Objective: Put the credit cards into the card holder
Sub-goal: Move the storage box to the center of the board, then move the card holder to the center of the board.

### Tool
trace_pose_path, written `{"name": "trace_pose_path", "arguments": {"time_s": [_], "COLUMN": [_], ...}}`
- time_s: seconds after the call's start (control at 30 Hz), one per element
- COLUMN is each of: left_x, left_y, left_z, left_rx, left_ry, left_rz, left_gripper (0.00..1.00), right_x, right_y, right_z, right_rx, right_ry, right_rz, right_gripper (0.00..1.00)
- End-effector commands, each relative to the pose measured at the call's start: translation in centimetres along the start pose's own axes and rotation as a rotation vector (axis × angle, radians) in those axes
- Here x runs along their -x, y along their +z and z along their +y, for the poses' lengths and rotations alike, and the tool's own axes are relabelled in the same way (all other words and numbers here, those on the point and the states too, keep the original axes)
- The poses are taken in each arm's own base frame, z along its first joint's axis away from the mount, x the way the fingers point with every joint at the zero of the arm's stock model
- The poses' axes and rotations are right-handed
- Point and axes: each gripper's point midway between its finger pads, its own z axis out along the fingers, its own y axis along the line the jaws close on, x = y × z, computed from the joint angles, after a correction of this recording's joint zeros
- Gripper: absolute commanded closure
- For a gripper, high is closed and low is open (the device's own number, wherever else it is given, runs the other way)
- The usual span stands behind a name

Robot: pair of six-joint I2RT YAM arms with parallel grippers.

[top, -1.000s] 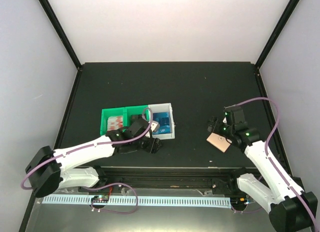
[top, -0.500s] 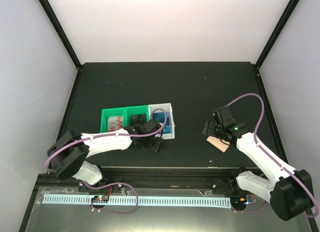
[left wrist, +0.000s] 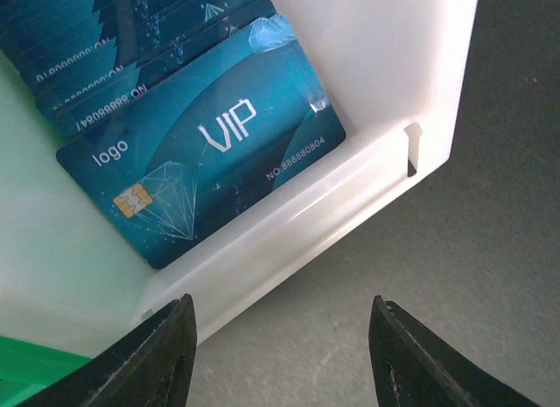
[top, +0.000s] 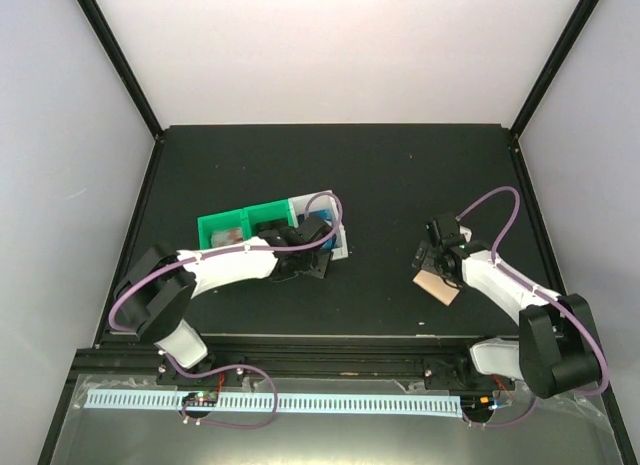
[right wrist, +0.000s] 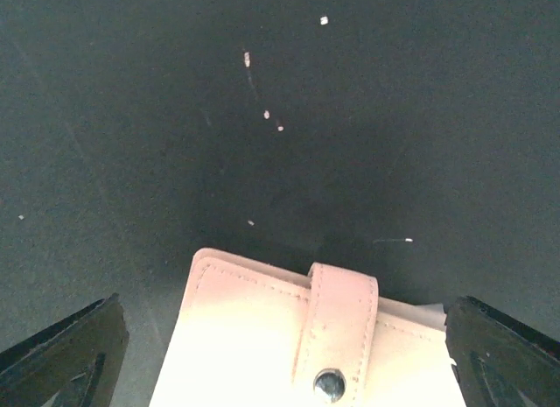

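Observation:
Several bright blue credit cards (left wrist: 201, 153) lie stacked in the white bin (left wrist: 350, 188); the top one reads "VIP". In the top view they show in the white bin (top: 337, 247) beside my left arm. My left gripper (left wrist: 280, 354) is open and empty, low over the table at the bin's near wall (top: 312, 265). The tan card holder (right wrist: 254, 346) lies closed on the table, its strap snapped shut. My right gripper (right wrist: 284, 304) is open, its jaws either side of the holder's far edge. In the top view the holder (top: 440, 285) lies just below the right gripper (top: 428, 263).
Two green bins (top: 240, 227) join the white bin on its left; one holds pale pink items. The row of bins sits slightly turned on the black table (top: 380, 175). Black frame posts stand at the table's back corners.
My left gripper has reached forward and right to the white bin's near wall, and the row of bins has turned slightly. My right arm has drawn in, its gripper lower over the card holder.

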Motion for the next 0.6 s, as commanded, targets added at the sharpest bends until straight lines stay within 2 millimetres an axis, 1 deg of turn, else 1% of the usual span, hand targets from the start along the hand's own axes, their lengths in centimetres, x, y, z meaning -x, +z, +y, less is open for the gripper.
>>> {"name": "trace_pose_path", "arguments": {"time_s": [0.0, 0.1, 0.2, 0.27, 0.37, 0.5, 0.57], "left_x": [2.1, 2.9, 3.1, 2.9, 2.6, 1.8, 1.4], "left_y": [0.5, 0.6, 0.6, 0.4, -0.2, -1.6, -2.4], "left_z": [2.6, 3.7, 3.8, 3.4, 2.2, 0.9, 0.5], "left_rx": [0.063, 0.059, 0.046, 0.017, -0.064, -0.176, -0.221], "left_ry": [-0.003, -0.026, -0.021, -0.017, -0.028, -0.065, -0.093], "left_rz": [-0.036, -0.043, -0.045, -0.044, -0.05, -0.063, -0.072], "left_gripper": [0.43, 0.41, 0.41, 0.4, 0.4, 0.38, 0.38], "right_x": [0.1, -0.6, -1.0, -1.9, -4.1, -6.3, -7.5], "right_y": [1.2, 2.1, 2.0, 1.7, 1.5, 0.6, -0.1], "right_z": [0.3, -0.8, -0.8, 0.0, 1.0, 2.0, 3.0], "right_rx": [0.047, 0.046, 0.074, 0.131, 0.211, 0.276, 0.302], "right_ry": [0.041, 0.087, 0.105, 0.11, 0.142, 0.189, 0.201], "right_rz": [0.009, 0.051, 0.072, 0.113, 0.199, 0.228, 0.241], "right_gripper": [0.0, 0.01, 0.01, 0.01, 0.05, 0.08, 0.09]}}
